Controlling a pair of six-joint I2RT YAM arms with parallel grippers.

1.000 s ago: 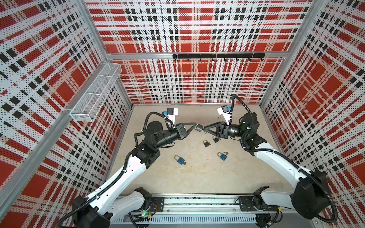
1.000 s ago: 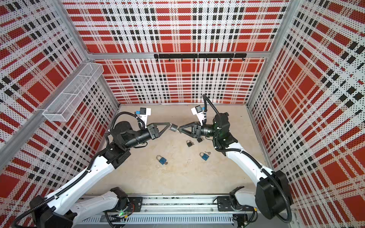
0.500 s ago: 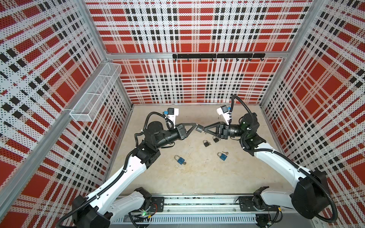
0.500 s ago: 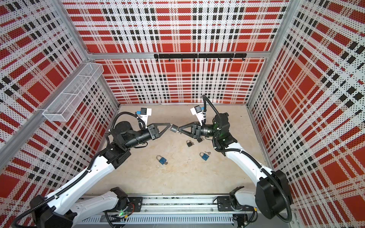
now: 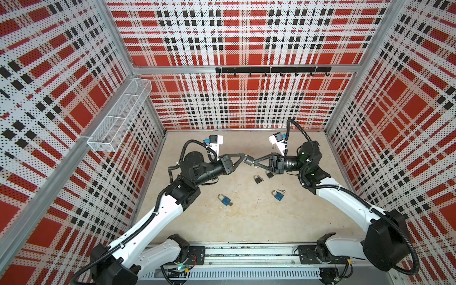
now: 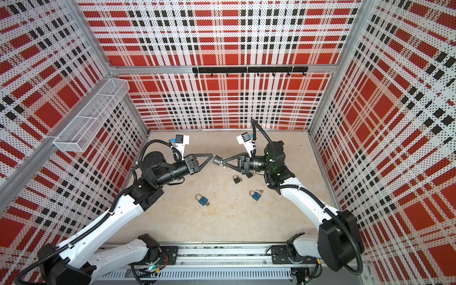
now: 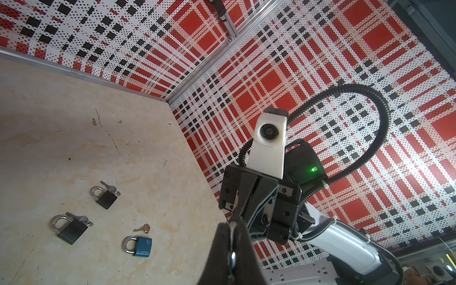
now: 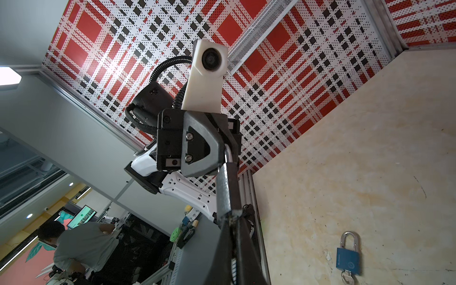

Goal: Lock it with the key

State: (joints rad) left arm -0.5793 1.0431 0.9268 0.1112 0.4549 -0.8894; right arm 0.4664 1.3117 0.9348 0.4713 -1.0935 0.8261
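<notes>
At frame centre I am holding a dark padlock (image 5: 249, 160) aloft: left gripper (image 5: 243, 158) clamping its shackle end, right gripper (image 5: 255, 163) pinching shut at its keyhole, presumably on the hidden key. I am expecting rigid, slick metal, best gripped by the key's bow.

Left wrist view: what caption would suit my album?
Two black padlocks, a blue padlock and a loose key lie on the table while the right arm faces the camera.
</notes>
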